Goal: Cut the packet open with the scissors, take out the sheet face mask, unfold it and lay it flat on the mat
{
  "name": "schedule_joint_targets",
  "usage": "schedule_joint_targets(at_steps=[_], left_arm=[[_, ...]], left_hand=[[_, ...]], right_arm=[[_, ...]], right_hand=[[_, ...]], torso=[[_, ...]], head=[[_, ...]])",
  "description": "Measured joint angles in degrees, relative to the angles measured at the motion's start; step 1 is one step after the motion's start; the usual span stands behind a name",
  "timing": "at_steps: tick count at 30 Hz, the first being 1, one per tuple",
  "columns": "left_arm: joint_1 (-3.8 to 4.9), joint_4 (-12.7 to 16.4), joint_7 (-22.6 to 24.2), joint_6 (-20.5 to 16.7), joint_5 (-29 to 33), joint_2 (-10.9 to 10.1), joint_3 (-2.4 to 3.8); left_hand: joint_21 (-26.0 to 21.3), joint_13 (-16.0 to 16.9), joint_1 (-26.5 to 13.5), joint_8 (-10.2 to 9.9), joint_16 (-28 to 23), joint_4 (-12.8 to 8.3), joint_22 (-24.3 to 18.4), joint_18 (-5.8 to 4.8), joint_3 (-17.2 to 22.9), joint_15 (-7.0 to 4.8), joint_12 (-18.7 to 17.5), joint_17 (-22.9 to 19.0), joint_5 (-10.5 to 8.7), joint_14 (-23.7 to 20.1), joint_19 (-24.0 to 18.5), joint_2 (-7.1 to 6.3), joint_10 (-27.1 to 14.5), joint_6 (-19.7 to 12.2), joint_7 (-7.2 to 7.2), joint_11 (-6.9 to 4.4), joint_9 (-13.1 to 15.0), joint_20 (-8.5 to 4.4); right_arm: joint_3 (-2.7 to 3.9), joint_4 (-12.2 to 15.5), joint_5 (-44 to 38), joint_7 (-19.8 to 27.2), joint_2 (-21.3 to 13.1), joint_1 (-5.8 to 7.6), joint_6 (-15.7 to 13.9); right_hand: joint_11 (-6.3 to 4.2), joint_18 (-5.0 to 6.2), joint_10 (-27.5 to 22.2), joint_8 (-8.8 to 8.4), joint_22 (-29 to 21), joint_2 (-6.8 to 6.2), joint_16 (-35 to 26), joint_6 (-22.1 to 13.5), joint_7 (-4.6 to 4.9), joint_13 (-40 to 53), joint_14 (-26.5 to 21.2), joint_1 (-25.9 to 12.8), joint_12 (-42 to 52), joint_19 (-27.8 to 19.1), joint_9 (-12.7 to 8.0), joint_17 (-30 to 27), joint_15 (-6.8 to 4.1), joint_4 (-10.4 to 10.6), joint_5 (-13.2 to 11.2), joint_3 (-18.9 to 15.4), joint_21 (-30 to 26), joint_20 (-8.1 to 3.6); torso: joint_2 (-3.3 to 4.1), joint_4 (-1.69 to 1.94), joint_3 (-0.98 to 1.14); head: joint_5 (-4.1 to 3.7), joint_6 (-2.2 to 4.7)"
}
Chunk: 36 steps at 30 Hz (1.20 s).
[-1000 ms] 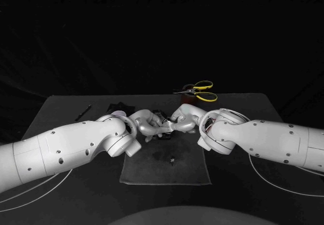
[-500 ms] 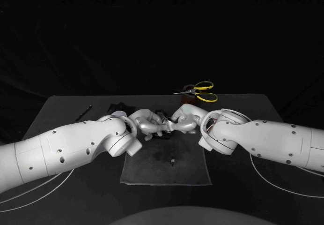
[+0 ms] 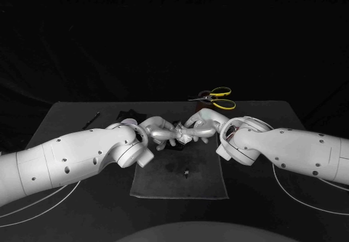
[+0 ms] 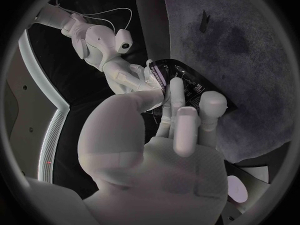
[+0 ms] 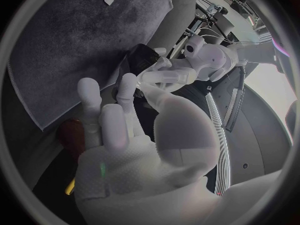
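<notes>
The black table (image 3: 254, 112) is stretching across the middle and lower frame. A dark mat (image 3: 178, 184) is lying flat at lower centre. Scissors (image 3: 218, 99) with yellow handles are sitting at the table's far edge, upper right of centre, touching a small reddish-brown thing (image 3: 202, 95). A thin dark stick (image 3: 92, 119) is lying at the table's upper left, with a small dark thing (image 3: 128, 112) near it to the right.

Dark-curtained robot lab, black table (image 3: 72, 118)

Black packet (image 4: 187, 85), yellow-handled scissors (image 3: 218, 98), dark grey mat (image 3: 178, 184)
</notes>
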Motion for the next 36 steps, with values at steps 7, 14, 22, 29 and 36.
schedule_joint_targets(at_steps=[7,14,22,29,36], left_arm=[[0.00,-0.02,-0.05,0.84,0.35,-0.01,-0.01],[0.01,-0.38,-0.19,1.23,0.50,0.05,-0.01],[0.03,-0.77,-0.33,1.42,0.61,0.07,-0.01],[0.04,-0.91,-0.47,1.64,0.66,0.08,-0.01],[0.04,-0.96,-0.64,1.93,0.68,0.15,-0.01]], left_hand=[[0.55,0.16,-1.58,0.00,0.27,-0.67,0.82,0.00,0.37,-0.20,0.00,0.79,0.34,0.21,0.52,-0.08,0.24,0.40,-0.02,-0.10,0.01,-0.11],[0.65,0.22,-2.35,0.01,0.27,-0.68,1.02,0.00,0.38,-0.20,0.00,1.09,0.33,0.20,0.71,-0.09,0.76,0.71,-0.32,-0.20,0.02,-0.31],[0.65,0.29,-2.56,0.01,0.27,-1.76,1.17,0.00,1.46,-0.20,0.00,1.08,0.32,0.20,0.71,-0.30,0.93,1.02,-0.24,-0.34,0.03,-0.31],[0.68,0.29,-3.08,0.32,0.27,-2.09,1.17,0.00,1.79,-0.20,0.00,1.06,0.31,0.20,0.71,-0.67,1.05,1.10,-0.30,-0.30,0.07,-0.31],[0.94,0.29,-3.30,0.33,0.26,-2.10,1.37,0.00,1.80,-0.19,0.00,0.98,0.29,0.20,0.71,-0.44,1.05,1.10,-0.30,-0.30,0.07,-0.31]], right_arm=[[-0.05,1.57,0.50,3.89,-1.80,-0.01,-1.80],[-0.08,4.83,-0.08,8.49,-5.24,-0.42,-3.85],[-0.11,9.31,-3.72,12.55,-10.10,-1.34,-7.51],[-0.12,11.77,-8.35,14.51,-12.64,-2.18,-11.02],[-0.12,12.84,-14.55,14.51,-11.93,-3.43,-12.56]], right_hand=[[-0.10,-0.01,-0.72,-0.07,-1.46,-0.67,-0.24,-0.24,0.09,-0.58,-0.26,1.85,0.00,-0.78,-0.09,-0.63,0.26,-0.34,0.00,-0.75,-1.66,0.21],[-0.11,-0.04,-0.71,-0.07,1.98,-0.06,2.04,0.11,-0.26,-0.82,-0.03,5.80,1.57,1.75,-0.14,3.98,0.03,-2.13,0.00,-0.11,1.12,-0.01],[-0.62,-0.09,0.84,-0.07,7.26,-0.06,4.21,1.98,-0.64,2.45,0.10,7.80,7.79,5.86,-0.37,8.23,-0.10,-3.31,0.00,0.47,6.09,-0.43],[-0.72,-0.99,0.95,-0.07,10.74,-0.06,5.44,3.92,-0.93,6.71,0.12,8.81,14.11,8.30,-0.61,10.40,-0.12,-4.20,0.83,0.81,9.25,-0.63],[-1.11,-1.87,3.42,-0.07,14.73,-0.06,8.75,6.23,-1.38,17.87,0.38,8.81,30.73,10.92,-1.14,13.44,-0.39,-4.22,0.48,0.27,12.81,-0.81]], torso=[[0.00,-0.04,0.07],[0.00,-0.08,0.07],[-0.02,-0.10,0.04],[-0.03,-0.12,0.01],[-0.01,-0.02,0.01]], head=[[0.42,0.04],[0.86,-0.01],[1.37,-0.05],[1.52,0.14],[1.67,0.18]])
